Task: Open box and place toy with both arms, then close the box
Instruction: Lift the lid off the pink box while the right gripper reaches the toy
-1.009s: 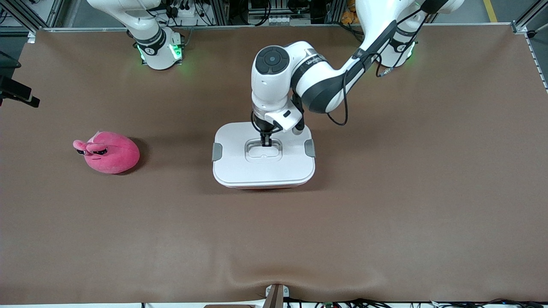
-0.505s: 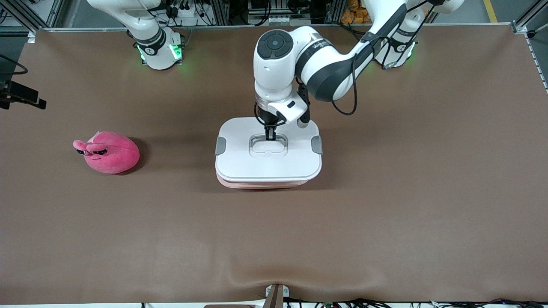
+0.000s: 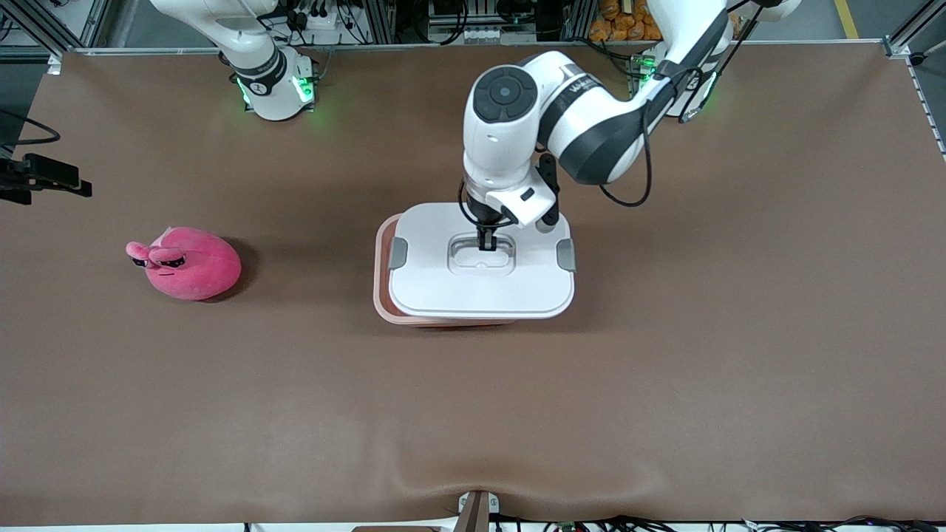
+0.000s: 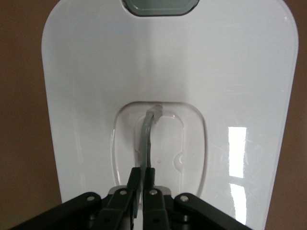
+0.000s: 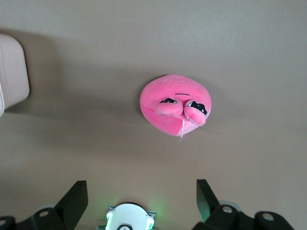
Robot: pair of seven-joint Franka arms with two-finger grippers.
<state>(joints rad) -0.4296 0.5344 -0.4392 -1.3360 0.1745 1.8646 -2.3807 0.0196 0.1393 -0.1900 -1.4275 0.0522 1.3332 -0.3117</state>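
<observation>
White lid (image 3: 480, 284) lifted off-centre over pink box (image 3: 381, 284), plush toy (image 3: 188, 264) well apart

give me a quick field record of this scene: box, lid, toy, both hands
box: pink tub, mid-table, rim exposed toward the right arm's end
lid: white lid, off the tub, offset toward the left arm's end
toy: pink plush on the table, toward the right arm's end
left hand: shut on the lid's handle
right hand: open, above the toy

Two white robot arms with dark grey joint bands, black cables looped along the left arm (image 3: 562, 125), green-lit bases, black grippers with small silver screws
</observation>
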